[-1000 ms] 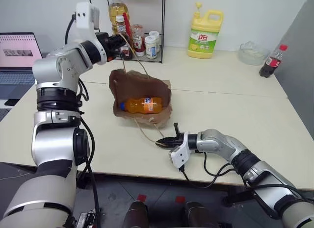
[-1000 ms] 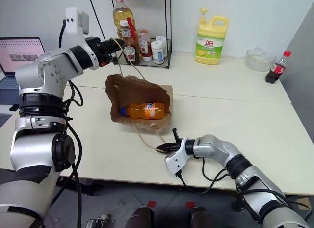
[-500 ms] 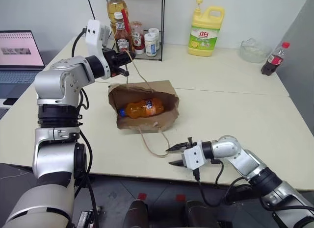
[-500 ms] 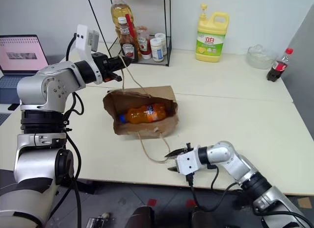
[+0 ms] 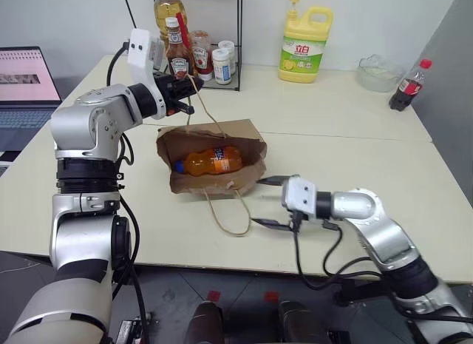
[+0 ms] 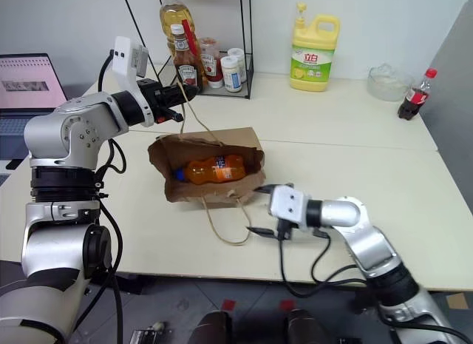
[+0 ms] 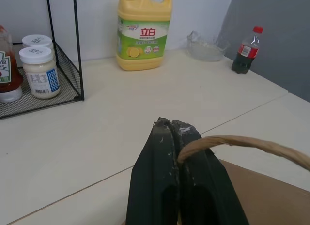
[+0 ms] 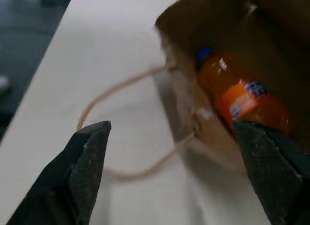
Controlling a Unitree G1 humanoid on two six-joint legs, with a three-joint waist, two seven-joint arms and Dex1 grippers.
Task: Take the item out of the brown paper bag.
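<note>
A pale cream table [image 5: 347, 137] stands against a white wall, with a laptop [image 5: 26, 81] on a surface off its left end. At the back of the table a black wire rack [image 5: 214, 41] holds a bottle of cooking oil [image 5: 164, 5], a ketchup bottle [image 5: 177, 54] and two white-capped jars [image 5: 222, 61]; to its right stand a yellow detergent jug [image 5: 303, 42], a clear glass bowl [image 5: 377, 72] and a cola bottle [image 5: 405, 86] with a red cap. The brown paper bag [image 5: 211, 166] lies on its side near the middle of the table with its mouth turned up toward the camera, and the orange soda bottle [image 5: 209, 161] lies inside it, blue cap pointing to the robot's left. The left gripper [image 5: 186, 98] is raised above the bag's rear edge, its black fingers [image 7: 167, 152] pressed together on the upper twine handle [image 7: 242, 143], which runs taut from the bag up to them. The lower twine handle [image 5: 229, 218] lies slack in a loop on the table in front of the bag. The right gripper [image 5: 270, 202] hangs just beside the bag's front right corner, pointing toward the bag with its fingers [image 8: 85, 157] spread wide and nothing between them; one finger is close to the bag's edge, the other above the slack loop.
</note>
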